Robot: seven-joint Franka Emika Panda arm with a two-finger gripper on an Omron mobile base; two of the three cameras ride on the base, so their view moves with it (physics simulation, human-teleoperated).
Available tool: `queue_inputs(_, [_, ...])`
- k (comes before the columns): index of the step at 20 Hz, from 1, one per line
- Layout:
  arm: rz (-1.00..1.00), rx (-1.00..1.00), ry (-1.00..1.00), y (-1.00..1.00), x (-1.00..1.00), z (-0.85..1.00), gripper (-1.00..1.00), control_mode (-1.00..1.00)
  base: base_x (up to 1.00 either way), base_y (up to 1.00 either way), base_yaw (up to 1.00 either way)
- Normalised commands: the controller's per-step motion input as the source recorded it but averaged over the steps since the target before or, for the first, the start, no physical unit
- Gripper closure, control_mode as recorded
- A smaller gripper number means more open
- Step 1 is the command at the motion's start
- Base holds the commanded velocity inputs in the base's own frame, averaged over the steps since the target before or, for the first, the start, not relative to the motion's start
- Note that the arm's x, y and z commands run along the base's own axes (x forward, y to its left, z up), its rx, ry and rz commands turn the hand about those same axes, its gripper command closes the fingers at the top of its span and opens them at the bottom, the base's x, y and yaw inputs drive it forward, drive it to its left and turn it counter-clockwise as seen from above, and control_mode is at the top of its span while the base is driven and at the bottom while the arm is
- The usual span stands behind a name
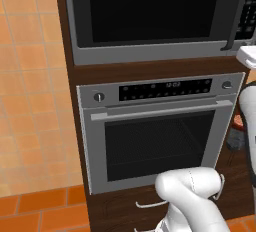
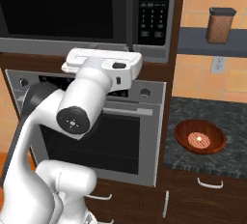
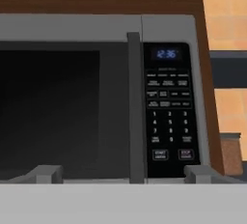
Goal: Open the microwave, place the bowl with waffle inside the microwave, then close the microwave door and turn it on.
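My claw point(image 3: 123, 174) is spread wide in front of the microwave point(image 3: 96, 25), with the handle point(image 3: 136, 107) straight ahead between my fingertips point(image 3: 46, 174), not yet touched. The door point(image 3: 58, 112) is shut. The bowl point(image 2: 200, 137) with the waffle point(image 2: 198, 139) sits on the counter point(image 2: 226, 121), low to the right.

We see the microwave point(image 1: 150, 16) cut off by the top edge in both base views. The robot's forearm hides part of the oven point(image 2: 140, 136) control strip. The button panel point(image 3: 169, 117) labels are too small to read.
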Motion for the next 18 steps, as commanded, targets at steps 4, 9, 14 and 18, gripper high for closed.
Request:
queue_inputs(4, [0.0, -0.01, 0.0, 0.0, 0.59, 0.0, -1.0, -1.0, 0.0, 0.0, 0.0])
queue_inputs(9, [0.0, -0.02, 0.0, -0.07, 0.67, 0.0, -1.0, -1.0, 0.0, 0.0, 0.0])
queue_inputs(14, [0.0, 0.0, -0.01, -0.19, 0.53, 0.05, -1.0, -1.0, 0.0, 0.0, 0.0])
queue_inputs(18, [0.0, 0.0, 0.0, -0.22, 0.53, 0.05, -1.0, -1.0, 0.0, 0.0, 0.0])
